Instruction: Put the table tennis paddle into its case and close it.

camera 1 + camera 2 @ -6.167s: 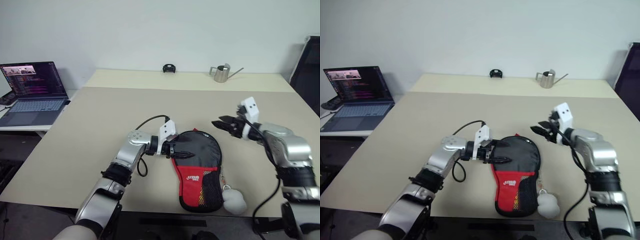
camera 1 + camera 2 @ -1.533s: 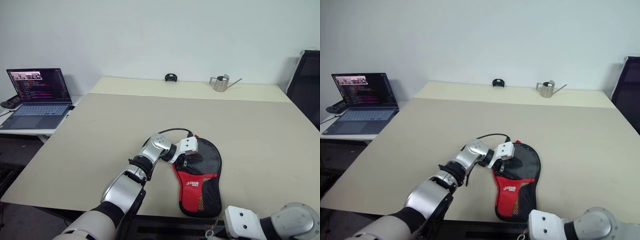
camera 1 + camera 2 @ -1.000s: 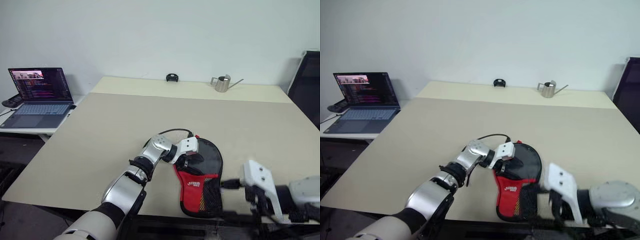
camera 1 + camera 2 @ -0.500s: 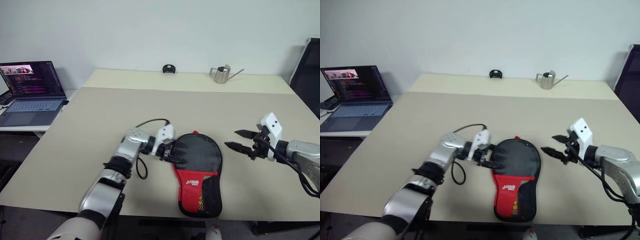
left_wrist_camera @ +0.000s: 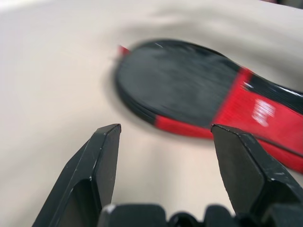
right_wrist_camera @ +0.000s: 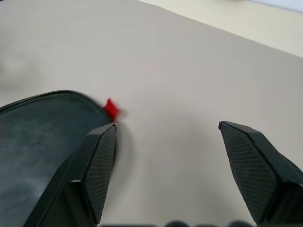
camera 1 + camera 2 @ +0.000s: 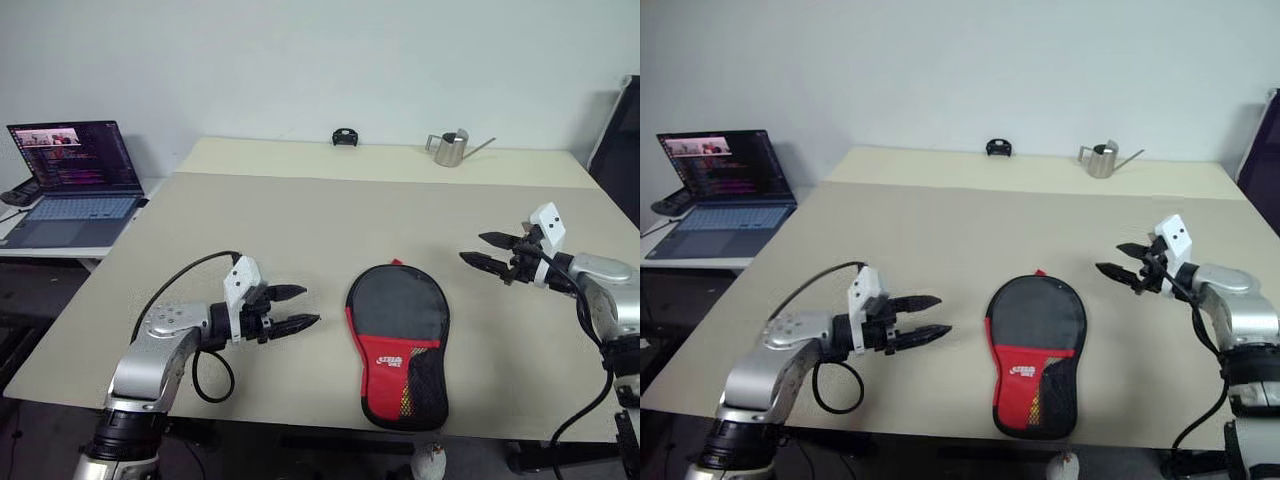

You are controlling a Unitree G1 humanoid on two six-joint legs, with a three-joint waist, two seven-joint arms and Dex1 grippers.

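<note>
The case [image 7: 397, 335] lies flat on the beige table [image 7: 300, 220], black over its round end and red with a white logo and a mesh pocket toward the front edge. A small red tab [image 7: 397, 263] sticks out at its far end. The table tennis paddle is hidden. My left gripper [image 7: 310, 306] hovers open and empty to the left of the case, pointing at it; the left wrist view shows the case [image 5: 180, 85] beyond the fingers. My right gripper [image 7: 472, 247] hangs open and empty to the right of the case's round end, apart from it.
A laptop [image 7: 70, 180] sits open on a side desk at the left. A small metal watering can [image 7: 447, 148] and a small black object [image 7: 345, 136] stand at the table's far edge. A pale rounded object [image 7: 430, 462] shows below the front edge.
My left gripper has drawn back leftward off the case. My right gripper has come up from below the front edge to the case's right. The case lies as before.
</note>
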